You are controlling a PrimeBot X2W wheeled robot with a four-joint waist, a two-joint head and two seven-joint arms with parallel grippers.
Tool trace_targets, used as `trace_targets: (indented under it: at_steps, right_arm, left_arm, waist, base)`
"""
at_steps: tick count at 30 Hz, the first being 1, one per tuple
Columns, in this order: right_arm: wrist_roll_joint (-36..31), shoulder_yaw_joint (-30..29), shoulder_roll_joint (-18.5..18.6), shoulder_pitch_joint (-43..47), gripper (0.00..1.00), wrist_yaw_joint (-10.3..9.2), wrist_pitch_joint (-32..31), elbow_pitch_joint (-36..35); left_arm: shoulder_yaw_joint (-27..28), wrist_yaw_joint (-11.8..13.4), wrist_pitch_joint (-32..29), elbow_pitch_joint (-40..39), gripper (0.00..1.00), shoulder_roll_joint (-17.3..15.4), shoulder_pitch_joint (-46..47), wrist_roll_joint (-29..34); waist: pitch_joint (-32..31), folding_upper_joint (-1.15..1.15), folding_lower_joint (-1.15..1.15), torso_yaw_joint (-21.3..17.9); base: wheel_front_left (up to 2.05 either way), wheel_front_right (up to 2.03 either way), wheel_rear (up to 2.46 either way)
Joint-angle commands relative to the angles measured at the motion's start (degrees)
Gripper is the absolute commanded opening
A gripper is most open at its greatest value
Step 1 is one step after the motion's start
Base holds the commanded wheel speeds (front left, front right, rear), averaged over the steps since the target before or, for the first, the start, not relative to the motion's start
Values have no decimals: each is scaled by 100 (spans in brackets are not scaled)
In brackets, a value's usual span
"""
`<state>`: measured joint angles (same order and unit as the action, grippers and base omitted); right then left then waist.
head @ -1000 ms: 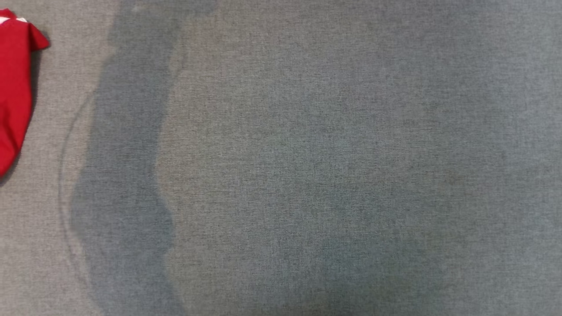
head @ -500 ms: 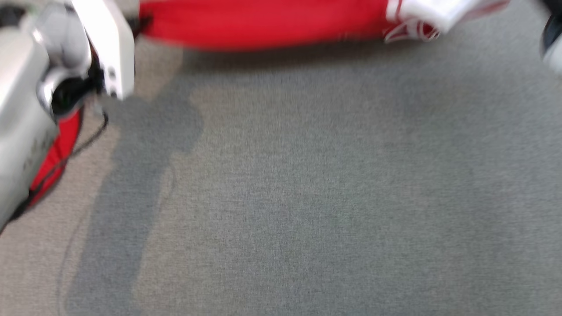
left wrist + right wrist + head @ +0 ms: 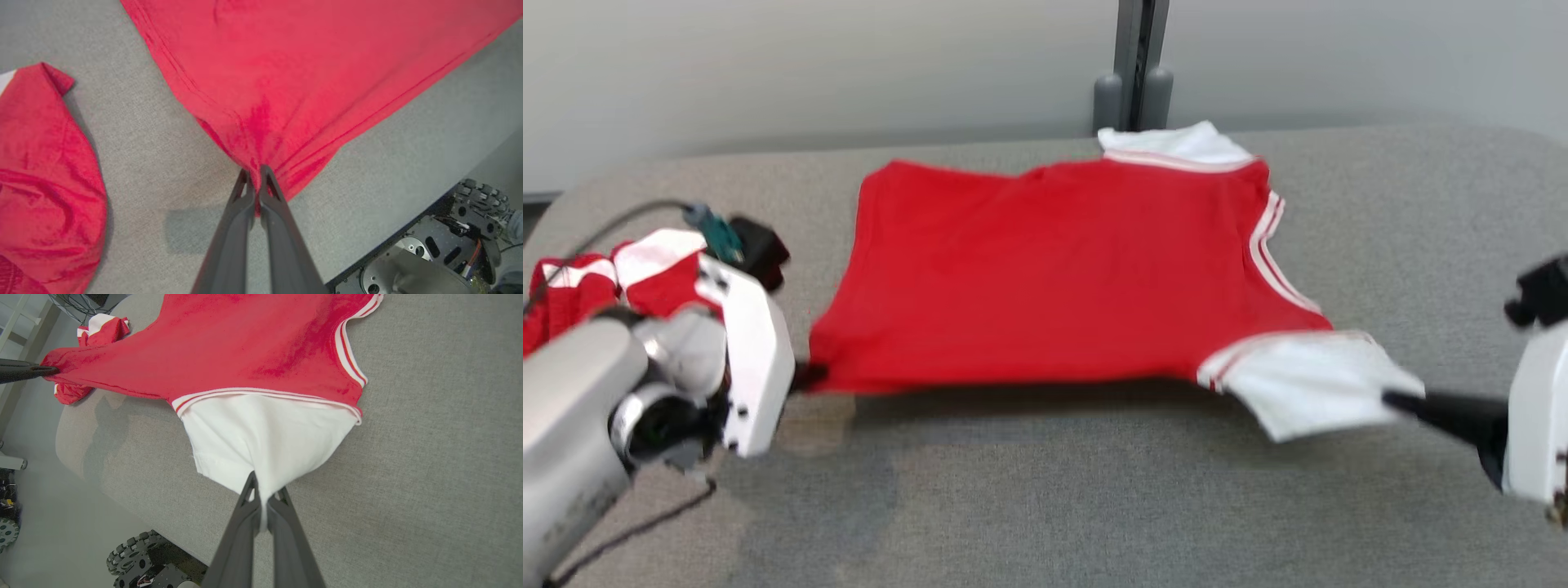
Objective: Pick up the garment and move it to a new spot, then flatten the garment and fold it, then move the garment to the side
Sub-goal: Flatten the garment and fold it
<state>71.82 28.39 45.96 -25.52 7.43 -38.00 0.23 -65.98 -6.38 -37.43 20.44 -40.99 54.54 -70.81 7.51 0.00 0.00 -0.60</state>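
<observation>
Garment (image 3: 1054, 269) now wholly in shifted head view, stretched between both jaws.

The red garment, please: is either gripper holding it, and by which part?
Both hold the red garment: left gripper at a hem corner, right gripper at its white sleeve.

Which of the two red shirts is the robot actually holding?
The spread-out red shirt in the middle, pinched by the left hand and right hand. The crumpled shirt lies loose at the left.
</observation>
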Motion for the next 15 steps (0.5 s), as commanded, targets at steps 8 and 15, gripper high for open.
trace_targets:
  at_steps: [8,15]
  right_arm:
    - [101,-789,649,2045,0,12,-1179,-1186]
    - [-410,-2058,136,3085,0,12,-2147,-2224]
  left_arm:
    - [-294,592,-907,-1562,0,-791,-829,-637]
    - [-340,1012,-1451,-2408,0,-1195,-914,-968]
  waist:
    - [-453,0,0,27]
    - [-262,0,0,20]
  base:
    - [0,0,0]
    - [0,0,0]
